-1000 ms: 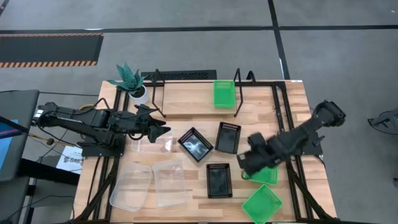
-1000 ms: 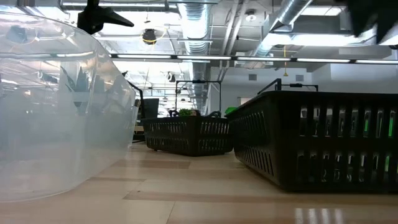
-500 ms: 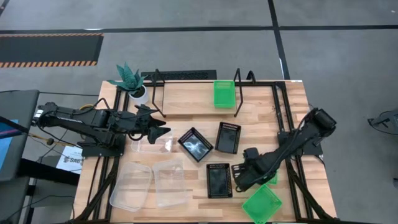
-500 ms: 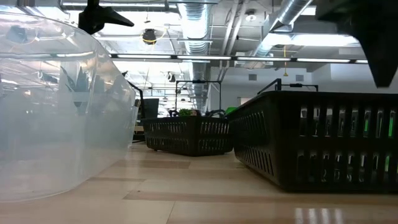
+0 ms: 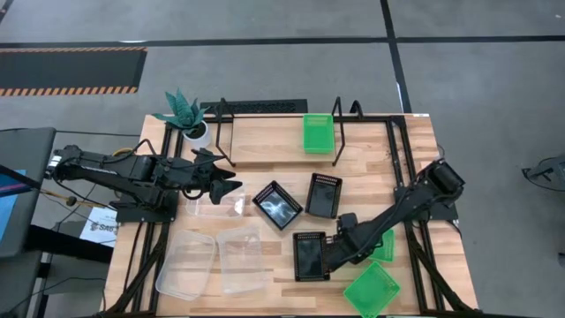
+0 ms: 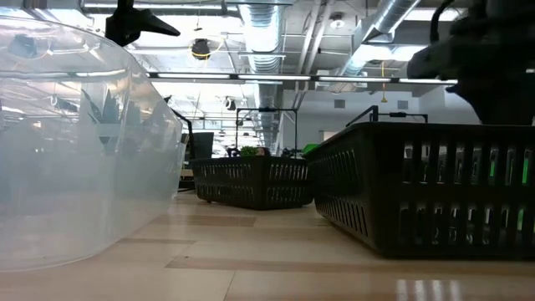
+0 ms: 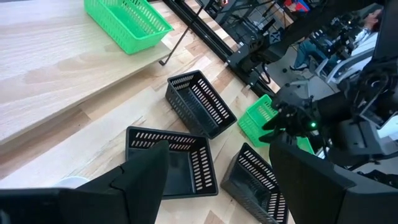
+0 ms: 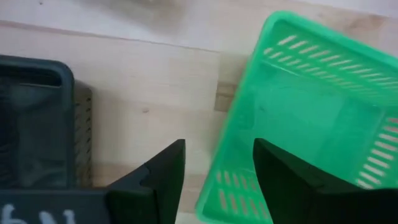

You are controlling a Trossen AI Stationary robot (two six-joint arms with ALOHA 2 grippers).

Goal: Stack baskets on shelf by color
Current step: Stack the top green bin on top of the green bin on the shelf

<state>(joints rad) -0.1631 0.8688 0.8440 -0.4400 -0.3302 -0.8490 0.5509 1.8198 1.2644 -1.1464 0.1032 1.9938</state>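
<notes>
My right gripper (image 5: pixel 333 257) (image 8: pixel 217 171) is open, low over the table at the middle green basket, beside a black basket (image 5: pixel 311 256) (image 8: pixel 31 124). Its fingers stand on either side of that green basket's end wall; I cannot tell whether they touch it. A second green basket (image 5: pixel 383 248) lies nearer the table's near edge; a third (image 5: pixel 318 132) rests on the shelf (image 5: pixel 265 146). Two more black baskets (image 5: pixel 277 205) (image 5: pixel 324 194) sit mid-table. My left gripper (image 5: pixel 228 183) (image 7: pixel 230 186) waits open above a clear basket (image 5: pixel 216 205).
Two clear baskets (image 5: pixel 187 263) (image 5: pixel 243 259) lie side by side near the table's near-left corner. A potted teal plant (image 5: pixel 185 113) stands at the shelf's left end. Black frame rails (image 5: pixel 410 221) run along both table sides. Bare wood shows on the shelf left of the green basket.
My right arm has swung from above the middle green basket toward the table's left and near edge and has come down, ending at that green basket's left wall, beside the near black basket.
</notes>
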